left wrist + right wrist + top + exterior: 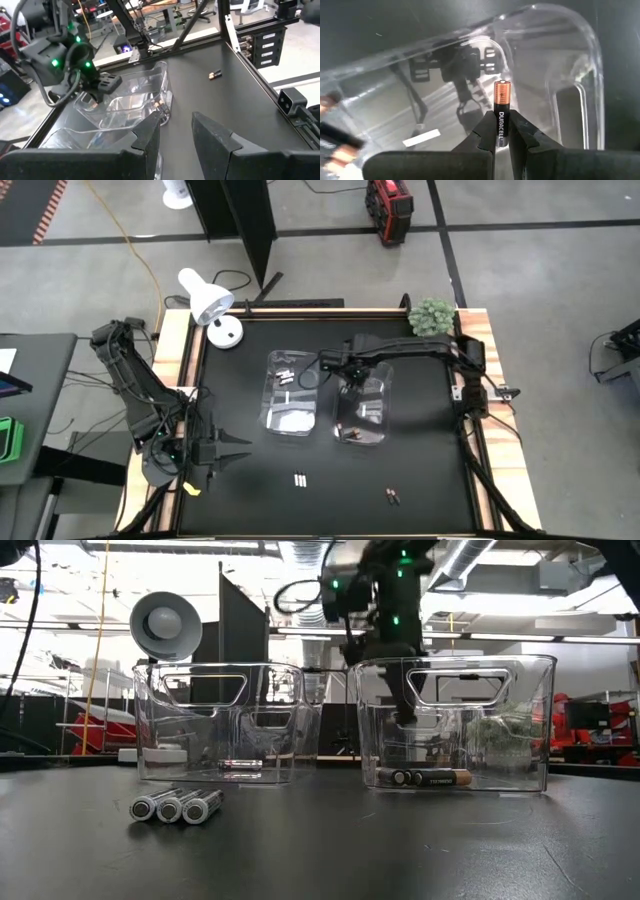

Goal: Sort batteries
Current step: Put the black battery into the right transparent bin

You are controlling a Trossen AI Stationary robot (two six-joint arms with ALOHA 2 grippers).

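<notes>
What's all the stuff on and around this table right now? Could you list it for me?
Clear bins: two, side by side mid-table, left bin, right bin.
Loose silver batteries: three, on the table in front of the left bin.
Dark copper-ended batteries: a few, on the right bin's floor.
Stray dark batteries: two, small, near the front edge.
Held battery: one, black and copper.
Lamp: white, back left corner.
Plant: green, back right.
Right gripper: shut on the held battery, over the right bin.
Left gripper: open, front left.

Two dark jointed arms, black cables (green lights), angular fingers [210, 140]
</notes>
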